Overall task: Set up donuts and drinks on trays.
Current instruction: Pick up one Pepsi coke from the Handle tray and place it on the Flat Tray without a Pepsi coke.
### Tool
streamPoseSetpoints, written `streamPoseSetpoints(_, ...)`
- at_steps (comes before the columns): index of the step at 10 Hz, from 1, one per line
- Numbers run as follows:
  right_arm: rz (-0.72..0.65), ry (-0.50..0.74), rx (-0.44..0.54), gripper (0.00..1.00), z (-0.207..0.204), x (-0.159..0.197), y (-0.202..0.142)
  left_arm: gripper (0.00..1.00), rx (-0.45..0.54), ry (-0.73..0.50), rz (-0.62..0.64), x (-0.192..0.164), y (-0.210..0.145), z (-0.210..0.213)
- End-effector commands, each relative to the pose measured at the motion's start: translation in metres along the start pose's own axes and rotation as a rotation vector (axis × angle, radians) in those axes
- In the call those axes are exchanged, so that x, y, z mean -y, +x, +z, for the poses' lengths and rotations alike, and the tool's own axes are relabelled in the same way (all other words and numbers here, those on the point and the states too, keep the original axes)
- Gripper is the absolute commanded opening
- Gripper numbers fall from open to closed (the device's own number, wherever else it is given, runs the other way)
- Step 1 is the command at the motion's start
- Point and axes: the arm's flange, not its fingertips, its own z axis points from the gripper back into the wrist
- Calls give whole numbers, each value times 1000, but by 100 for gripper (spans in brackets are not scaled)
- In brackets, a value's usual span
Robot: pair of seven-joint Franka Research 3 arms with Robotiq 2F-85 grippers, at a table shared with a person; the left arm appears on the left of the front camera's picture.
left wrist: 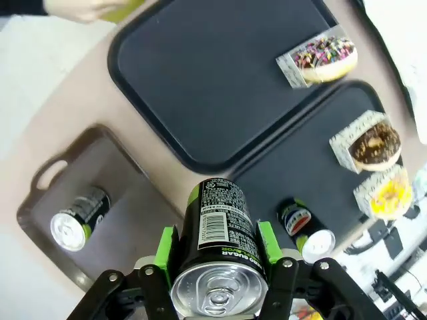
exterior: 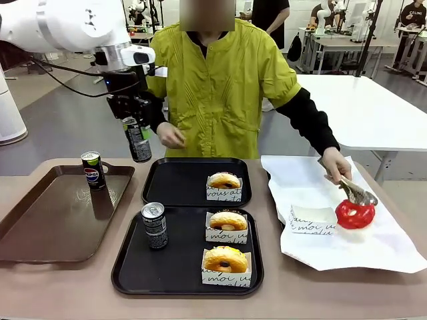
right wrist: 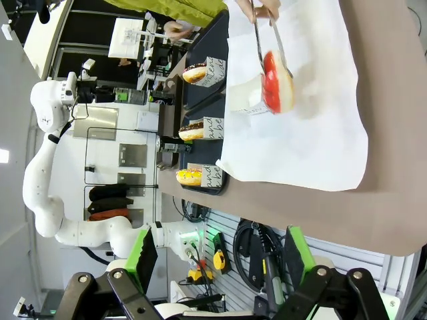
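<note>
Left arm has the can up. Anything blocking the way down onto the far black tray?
Nothing visible. The can in the left gripper hangs by the far tray, whose left half is bare; the person's hand is close beside the can.

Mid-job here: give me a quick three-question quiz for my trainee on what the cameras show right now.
1. True or false: the left tool grips a can raised above the table.
2. How many boxed donuts sit on the near black tray?
3. The red donut rests on: A that tray, B white paper, C the can.
Key: 1 true; 2 two; 3 B.
</note>
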Motion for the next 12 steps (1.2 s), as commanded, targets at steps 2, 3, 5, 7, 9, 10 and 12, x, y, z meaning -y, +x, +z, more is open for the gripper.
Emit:
streamPoseSetpoints(2, 14, 22, 10, 100, -1, 0, 0, 58, -9, 122, -39, 19, 27, -31)
streamPoseSetpoints(3, 14, 22, 10, 100, -1, 0, 0, 58, -14, 145, -45, 25, 28, -48)
streamPoseSetpoints(5, 14, 22, 10, 100, -1, 0, 0, 58, -186, -2, -83, 26, -17, -25)
streamPoseSetpoints(7, 14, 22, 10, 100, -1, 0, 0, 58, -297, -53, -177, 21, -136, 44)
streamPoseSetpoints(9, 14, 22, 10, 100, -1, 0, 0, 58, -285, -97, -181, 19, -196, 44)
streamPoseSetpoints(10, 14, 22, 10, 100, -1, 0, 0, 58, -285, -113, -182, 13, -191, 43)
streamPoseSetpoints(12, 14, 22, 10, 100, -1, 0, 0, 58, -239, -131, -135, 5, -185, 46)
